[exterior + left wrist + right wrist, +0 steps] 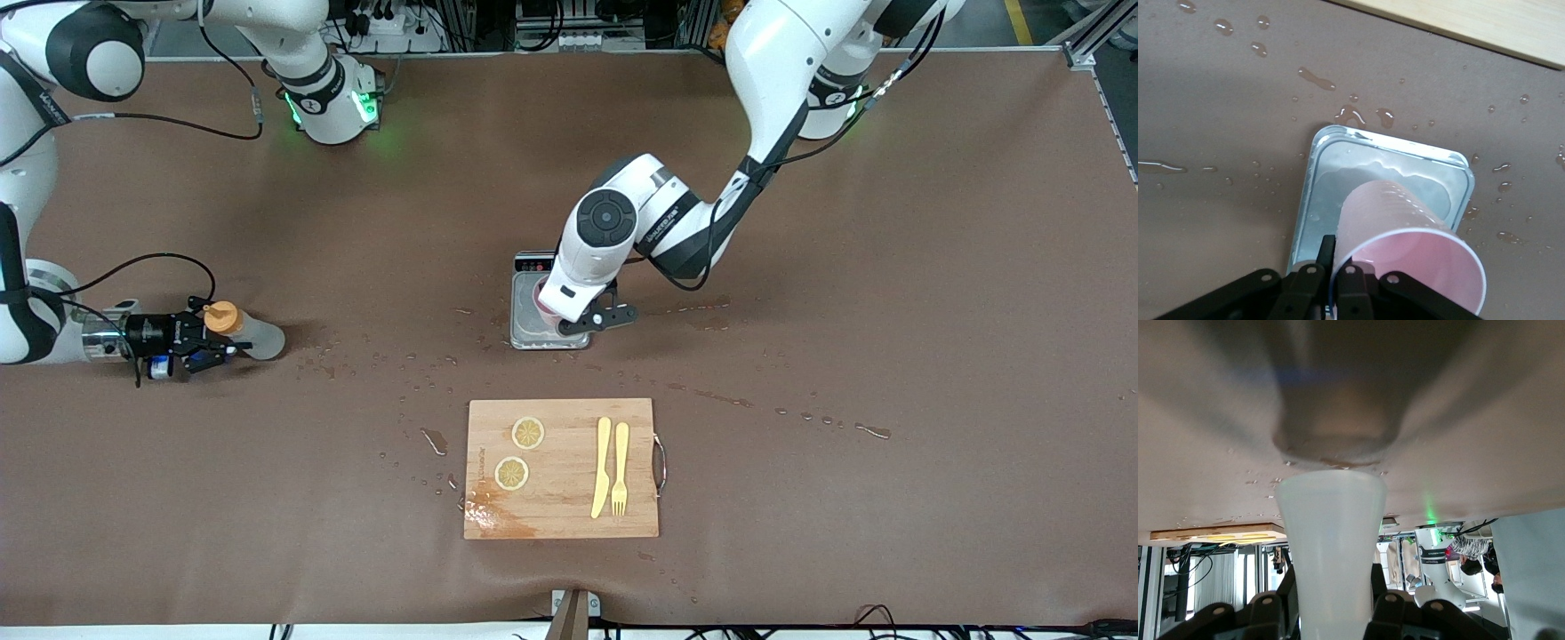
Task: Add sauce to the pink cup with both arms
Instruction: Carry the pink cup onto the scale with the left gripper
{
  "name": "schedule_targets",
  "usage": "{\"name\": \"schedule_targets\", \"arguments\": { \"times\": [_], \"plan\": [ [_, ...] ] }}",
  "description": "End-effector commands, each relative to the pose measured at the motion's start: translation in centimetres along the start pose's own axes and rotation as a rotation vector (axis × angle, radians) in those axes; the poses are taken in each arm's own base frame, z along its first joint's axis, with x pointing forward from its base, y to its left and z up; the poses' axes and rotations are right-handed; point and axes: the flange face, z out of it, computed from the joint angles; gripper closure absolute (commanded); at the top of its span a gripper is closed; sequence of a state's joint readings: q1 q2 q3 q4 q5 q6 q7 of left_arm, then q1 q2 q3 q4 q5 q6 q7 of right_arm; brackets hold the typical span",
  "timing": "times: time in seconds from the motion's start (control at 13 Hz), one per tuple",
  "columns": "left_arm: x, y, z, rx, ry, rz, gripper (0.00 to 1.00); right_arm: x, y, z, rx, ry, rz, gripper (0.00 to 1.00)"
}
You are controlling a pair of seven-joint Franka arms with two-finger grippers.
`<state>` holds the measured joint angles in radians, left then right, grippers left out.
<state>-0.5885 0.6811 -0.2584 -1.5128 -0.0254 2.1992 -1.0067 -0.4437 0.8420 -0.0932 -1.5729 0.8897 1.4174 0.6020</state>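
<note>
Lit evenly and brightly from overhead in the front view, with only soft, short shadows beneath the arms and beside the sauce (253, 335) on the brown table (889, 311), and small glints off the spilled droplets. Sharp in the left wrist view, with glare on the wet silver scale (1331, 173) and a pale sheen inside the pink cup (1418, 257). Heavily blurred up close in the right wrist view, the bottle a washed-out whitish shape and the table smeared grey, with a green glow in the sharper background.

White arms (773, 80), black cables
</note>
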Motion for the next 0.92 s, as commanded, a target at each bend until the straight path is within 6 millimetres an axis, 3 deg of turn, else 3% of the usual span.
{"name": "schedule_targets", "arguments": {
  "times": [0.0, 0.15, 0.31, 0.38, 0.46, 0.54, 0.69, 0.85],
  "plan": [
    [-0.1, 1.4, 0.8, -0.019, 0.020, -0.004, 1.00, -5.1, -1.6, -0.4, -0.052, 0.076, 0.027, 0.55],
    [-0.6, 1.7, 1.4, -0.012, 0.019, 0.004, 1.00, -5.7, -1.9, -0.4, -0.055, 0.083, 0.039, 0.56],
    [-1.0, 1.8, 2.0, -0.004, 0.018, 0.017, 1.00, -7.7, -2.5, -0.6, -0.059, 0.109, 0.053, 0.57],
    [-1.0, 1.9, 1.7, -0.008, 0.022, 0.016, 0.84, -9.3, -3.0, -0.4, -0.066, 0.128, 0.063, 0.57],
    [-0.8, 1.9, 1.3, -0.012, 0.028, 0.029, 0.08, -10.8, -3.5, 0.0, -0.083, 0.168, 0.061, 0.57],
    [-0.8, 1.9, 1.2, -0.003, 0.044, 0.040, 0.00, -12.7, -4.0, -0.1, -0.083, 0.219, 0.064, 0.58],
    [-0.4, 1.8, -0.3, -0.008, 0.076, 0.051, 0.00, -15.2, -4.7, 0.5, -0.102, 0.291, 0.070, 0.58],
    [0.0, 1.8, -2.3, -0.025, 0.097, 0.051, 0.00, -16.4, -4.9, 0.5, -0.102, 0.310, 0.078, 0.59]
  ]
}}
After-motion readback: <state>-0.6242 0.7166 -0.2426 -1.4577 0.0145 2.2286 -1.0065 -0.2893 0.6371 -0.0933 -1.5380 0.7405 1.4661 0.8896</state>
